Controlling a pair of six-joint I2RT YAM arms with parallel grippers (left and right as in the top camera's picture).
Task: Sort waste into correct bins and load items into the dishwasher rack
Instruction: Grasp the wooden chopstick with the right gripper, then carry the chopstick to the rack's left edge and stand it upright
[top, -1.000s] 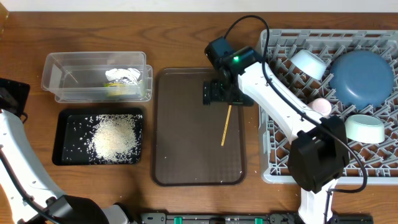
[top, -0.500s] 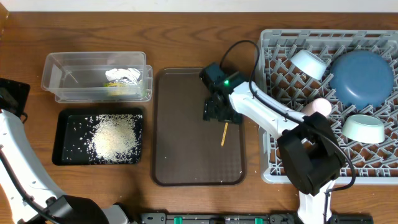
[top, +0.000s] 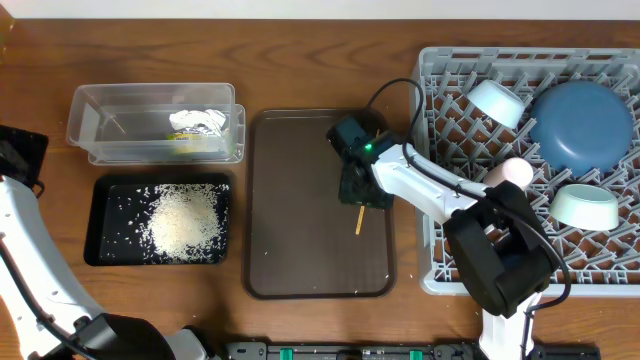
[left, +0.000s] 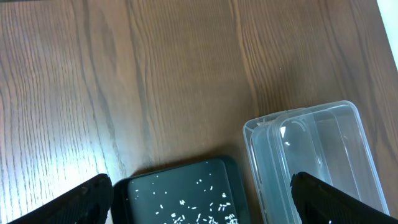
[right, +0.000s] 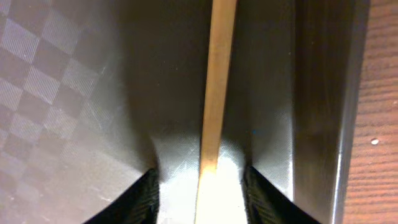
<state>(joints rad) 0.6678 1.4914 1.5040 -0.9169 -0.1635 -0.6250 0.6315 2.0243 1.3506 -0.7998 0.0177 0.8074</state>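
Wooden table (top: 300, 60) seems nearly sorted: rice (top: 185, 220) and wrapper (top: 195, 125) are binned, the dishes (top: 580, 125) stand in the rack (top: 600, 265), and left of it only the stick (top: 357, 222) lies, between the parted jaws of the right gripper (top: 360, 195).

Brown tray (top: 290, 230): 9 o'clock half bare, passable. Right arm (top: 430, 185) lies across its 3 o'clock edge, blocking the way to the rack (top: 440, 275). Further out at 9, clear tub (top: 90, 120) and black tray (top: 105, 250) crowd; table (top: 300, 60) bare along 12.
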